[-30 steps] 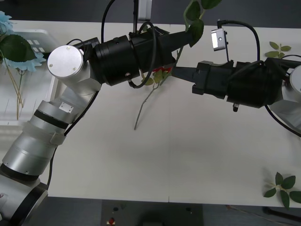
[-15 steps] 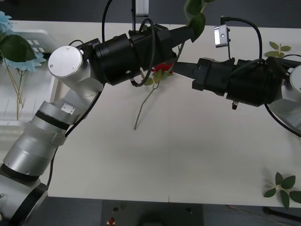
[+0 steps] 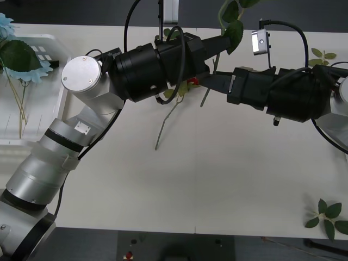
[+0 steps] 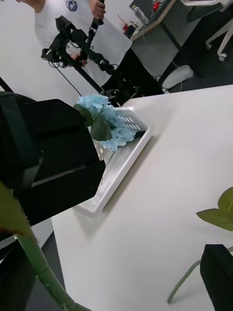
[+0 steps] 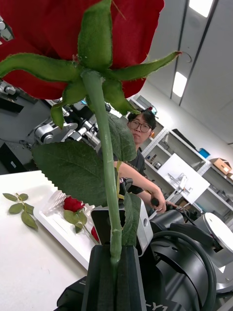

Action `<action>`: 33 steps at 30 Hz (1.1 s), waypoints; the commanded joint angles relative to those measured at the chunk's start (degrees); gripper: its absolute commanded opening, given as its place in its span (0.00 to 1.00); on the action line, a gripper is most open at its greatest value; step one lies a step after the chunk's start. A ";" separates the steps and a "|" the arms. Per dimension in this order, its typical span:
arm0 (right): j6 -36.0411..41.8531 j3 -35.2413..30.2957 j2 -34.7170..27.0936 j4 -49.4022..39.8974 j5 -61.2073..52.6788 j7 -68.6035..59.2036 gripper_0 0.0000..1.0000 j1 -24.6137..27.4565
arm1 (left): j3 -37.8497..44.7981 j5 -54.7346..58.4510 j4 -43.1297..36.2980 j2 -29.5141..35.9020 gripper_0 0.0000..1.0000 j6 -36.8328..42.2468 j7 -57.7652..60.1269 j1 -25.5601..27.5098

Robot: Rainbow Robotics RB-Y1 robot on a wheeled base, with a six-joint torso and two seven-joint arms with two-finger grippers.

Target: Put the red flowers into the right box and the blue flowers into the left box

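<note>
My left gripper [image 3: 218, 44] is raised over the table's far middle, shut on the stem of a red flower [image 5: 73, 29] that stands upright in it, leaves [image 3: 235, 31] above. That stem hangs down past my right gripper [image 3: 203, 82], which is open beside it, one finger [image 4: 218, 274] off to the side. A second red flower [image 3: 191, 83] lies on the table under the two grippers. More red flowers [image 5: 73, 204] lie in the right box [image 5: 56, 228]. Blue flowers [image 3: 8, 24] [image 4: 104, 114] rest in the left box [image 3: 54, 41] [image 4: 128, 155].
Loose green leaf sprigs lie at the table's front right corner [image 3: 329, 217] and near its far right edge [image 3: 322, 54]. The near half of the white table [image 3: 206, 185] is bare. Both forearms cross over the table's far middle.
Both grippers have shifted slightly to the right. The held flower's lower stem now hangs in sight beside the right gripper. The flower on the table has not moved.
</note>
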 commanded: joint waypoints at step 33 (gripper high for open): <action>1.63 -1.02 -5.29 -0.54 -5.86 2.23 0.00 -1.57 | -0.16 0.55 -1.11 -0.34 0.98 -0.02 -4.15 0.10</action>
